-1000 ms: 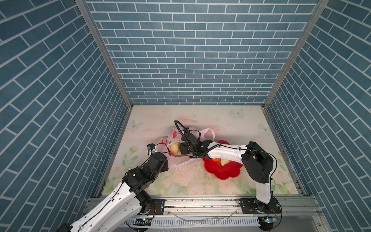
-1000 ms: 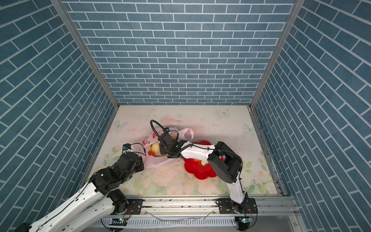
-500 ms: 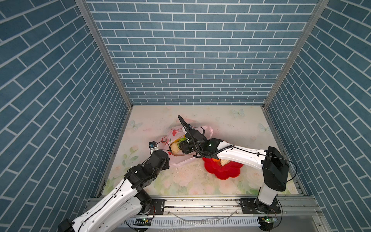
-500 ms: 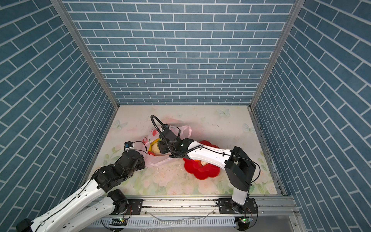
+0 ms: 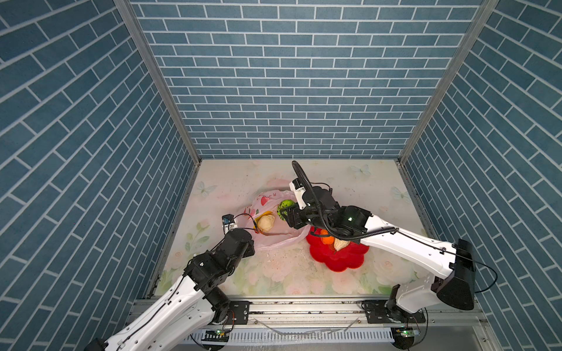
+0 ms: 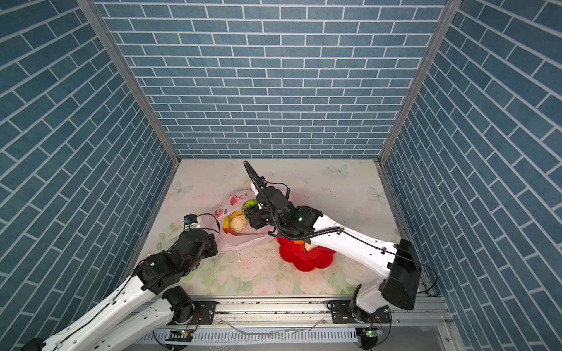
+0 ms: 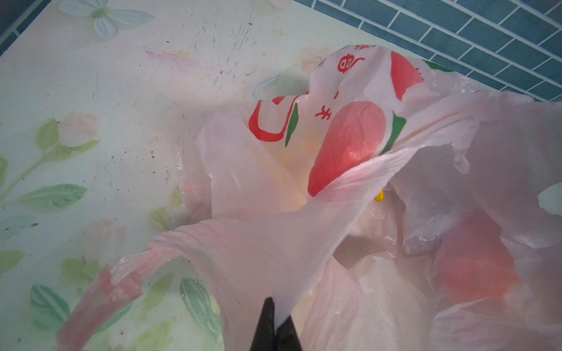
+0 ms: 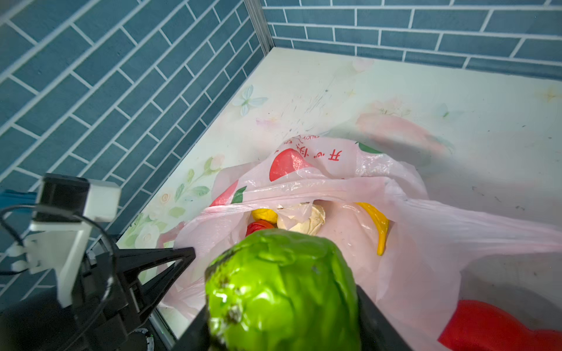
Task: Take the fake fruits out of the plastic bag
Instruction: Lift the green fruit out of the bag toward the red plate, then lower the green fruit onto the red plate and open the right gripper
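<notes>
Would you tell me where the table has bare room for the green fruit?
Bare: front strip between red dish and rail, and far strip between plastic bag and back wall. Crowded: the middle, where bag, dish, left hand and right hand with green fruit cluster.

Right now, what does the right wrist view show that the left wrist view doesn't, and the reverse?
Only the right wrist view: the green fruit held in the right gripper, the plastic bag with its mouth open on the banana and a cream fruit, and the red dish. Only the left wrist view: a close look at the left gripper's tips shut on the bag's film. Both: the plastic bag, the floral table and the brick wall.
</notes>
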Robot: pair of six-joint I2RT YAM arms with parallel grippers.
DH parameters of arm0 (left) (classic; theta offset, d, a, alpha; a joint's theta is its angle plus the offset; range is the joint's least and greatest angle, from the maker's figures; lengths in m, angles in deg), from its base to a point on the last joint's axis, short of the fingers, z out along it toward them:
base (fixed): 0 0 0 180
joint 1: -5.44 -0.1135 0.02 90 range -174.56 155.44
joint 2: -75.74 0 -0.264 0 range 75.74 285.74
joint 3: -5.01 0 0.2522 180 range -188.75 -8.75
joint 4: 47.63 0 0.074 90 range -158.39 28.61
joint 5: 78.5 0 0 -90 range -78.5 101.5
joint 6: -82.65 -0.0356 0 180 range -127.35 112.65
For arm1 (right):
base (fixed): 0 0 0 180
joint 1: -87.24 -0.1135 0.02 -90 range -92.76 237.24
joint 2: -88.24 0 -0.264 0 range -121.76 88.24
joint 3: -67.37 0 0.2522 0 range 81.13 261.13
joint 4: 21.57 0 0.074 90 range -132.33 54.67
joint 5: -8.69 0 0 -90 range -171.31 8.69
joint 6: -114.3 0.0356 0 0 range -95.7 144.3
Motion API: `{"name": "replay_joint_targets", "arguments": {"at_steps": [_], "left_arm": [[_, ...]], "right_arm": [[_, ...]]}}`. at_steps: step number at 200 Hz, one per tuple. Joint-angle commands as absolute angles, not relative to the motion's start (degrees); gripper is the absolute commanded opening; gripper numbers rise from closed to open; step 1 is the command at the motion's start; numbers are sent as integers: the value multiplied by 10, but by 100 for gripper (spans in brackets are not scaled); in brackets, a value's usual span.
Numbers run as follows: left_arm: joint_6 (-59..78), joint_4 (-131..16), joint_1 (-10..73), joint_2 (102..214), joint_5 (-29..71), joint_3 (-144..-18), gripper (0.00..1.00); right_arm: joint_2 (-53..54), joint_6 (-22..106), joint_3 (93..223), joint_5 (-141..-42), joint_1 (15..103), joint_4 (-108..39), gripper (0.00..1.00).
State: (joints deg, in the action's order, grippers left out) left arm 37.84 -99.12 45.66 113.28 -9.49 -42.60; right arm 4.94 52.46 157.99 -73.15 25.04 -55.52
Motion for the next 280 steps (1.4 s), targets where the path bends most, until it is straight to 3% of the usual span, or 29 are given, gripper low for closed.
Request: {"name": "replay_joint_targets", "arguments": {"at_steps": [1,58,124,178,280], "left_arm": [[371,-995,459,1135,-106,-429,0],[366,-997,459,1141,-110,-433,0],[366,-991,459,1148,-106,-438,0],[366,-994,459,1152,-104,-438,0],[369,-1006,459,1152,-101,-441,0]], "right_arm": [[92,506,1556,-693,256,-605,33],[210,511,1512,-604,282,-682,33],[307,537,1379,-558,397,-716,31],[253,542,1325,-616,468,-673,31],[100,538,1327,-685,487,-583,30]]}}
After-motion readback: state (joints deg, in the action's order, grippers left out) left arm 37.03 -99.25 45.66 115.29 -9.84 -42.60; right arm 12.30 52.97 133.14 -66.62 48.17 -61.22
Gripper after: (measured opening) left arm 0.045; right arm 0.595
